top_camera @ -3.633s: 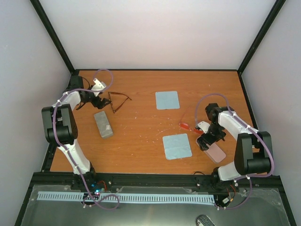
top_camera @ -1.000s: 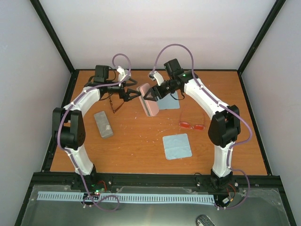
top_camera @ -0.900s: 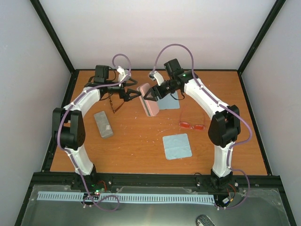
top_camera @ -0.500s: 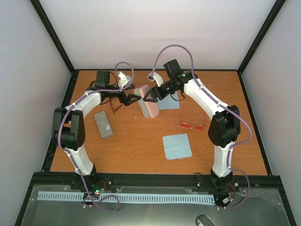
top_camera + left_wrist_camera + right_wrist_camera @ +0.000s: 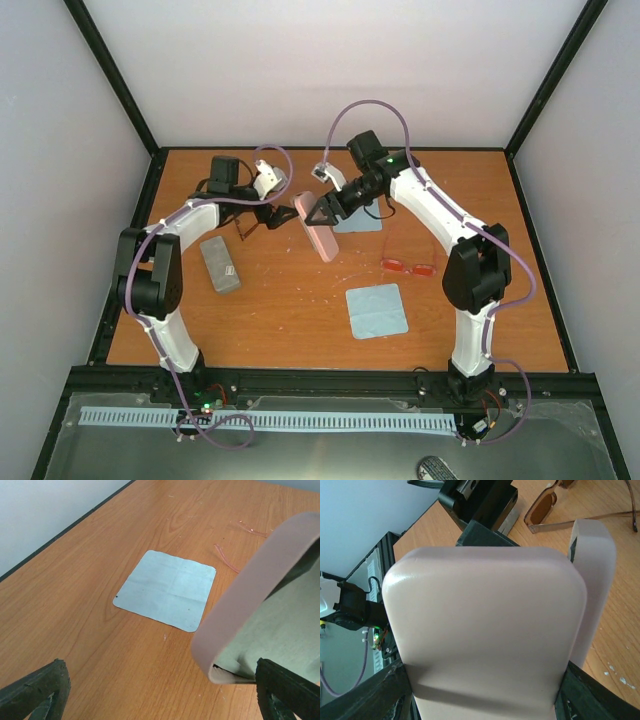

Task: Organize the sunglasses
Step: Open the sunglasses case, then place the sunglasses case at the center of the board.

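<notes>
— What has the right gripper [image 5: 319,211] got?

— It is clamped on the pink case [image 5: 328,244], a finger on either side of it, and holds it tilted above the table [image 5: 300,320] towards the far middle. In that arm's wrist view the case fills about half of the frame. Its lid [image 5: 592,580] stands swung away at the right, so the case is open.

— And the left gripper [image 5: 283,216]?

— Its jaws are spread wide with nothing between them. It points at the case from the left, close by. In its own wrist view the mouth of the case, lined in pale grey-green, sits just beside the finger [image 5: 287,692] at the right edge. Whether the two touch I cannot tell.

— Where are the sunglasses?

— The brown sunglasses [image 5: 547,507] lie on the table at the far left, beyond the left gripper as the right wrist camera sees it. From above that arm mostly hides them. The red-orange sunglasses [image 5: 408,267] lie on the right half of the table, well apart from both grippers.

— Anything else down there?

— A grey case [image 5: 219,264] lies flat at the left, near the left arm. One light blue cloth [image 5: 376,311] lies nearer the front, close to the red-orange pair. A second cloth [image 5: 365,222] lies farther back, partly covered by the right arm.
</notes>
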You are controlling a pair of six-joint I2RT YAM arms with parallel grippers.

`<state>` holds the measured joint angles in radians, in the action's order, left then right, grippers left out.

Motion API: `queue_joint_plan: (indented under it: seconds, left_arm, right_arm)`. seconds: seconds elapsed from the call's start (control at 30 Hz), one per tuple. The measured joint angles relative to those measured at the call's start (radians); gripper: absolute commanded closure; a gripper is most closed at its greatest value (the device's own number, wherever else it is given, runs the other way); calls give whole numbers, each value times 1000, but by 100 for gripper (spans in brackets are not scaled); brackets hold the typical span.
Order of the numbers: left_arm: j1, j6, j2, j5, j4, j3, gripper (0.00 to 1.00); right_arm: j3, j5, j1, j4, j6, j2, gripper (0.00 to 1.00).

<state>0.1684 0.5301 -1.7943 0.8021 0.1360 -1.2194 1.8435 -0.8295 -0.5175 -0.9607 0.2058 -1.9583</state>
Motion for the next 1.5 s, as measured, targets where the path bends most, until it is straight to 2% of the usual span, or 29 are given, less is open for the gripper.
queue_joint_plan:
  seconds: [0.2,0.47,0.63,0.67,0.87,1.07,1.17,1.23,1.27,1.3,1.33,1.5]
  left_arm:
    - [-10,-16,2,-25,5,1,1]
    - [-268,-40,79,-45,84,-1,1]
    - [-315,-16,123,-60,120,10,1]
    - [-314,-13,128,-61,124,18,1]
    - [-313,-6,133,-60,157,57,1]
    - [-313,-2,133,-58,158,57,1]
    - [-313,3,133,-58,158,57,0]
    - [-313,3,133,-57,157,57,0]
    - [-313,4,133,-56,157,57,0]
    - [-313,4,133,-56,157,57,1]
    - [-313,4,133,-55,158,57,1]
    - [-313,4,133,-50,157,57,0]
  right_arm:
    - [-1,-10,18,-7,16,-13,75]
    - [101,-109,70,-66,48,-260,72]
    - [129,-181,79,-68,29,-375,67]
    - [130,-193,78,-68,24,-385,61]
    - [135,-210,78,-68,7,-404,39]
    - [159,-196,78,-77,-11,-447,33]
    - [179,-200,78,-86,-25,-469,27]
    - [183,-196,77,-92,-29,-470,14]
    - [185,-187,76,-93,-23,-470,13]
    - [185,-177,76,-97,-29,-470,3]
    - [185,-164,74,-100,-24,-471,0]
    - [185,-121,73,-109,-16,-481,0]
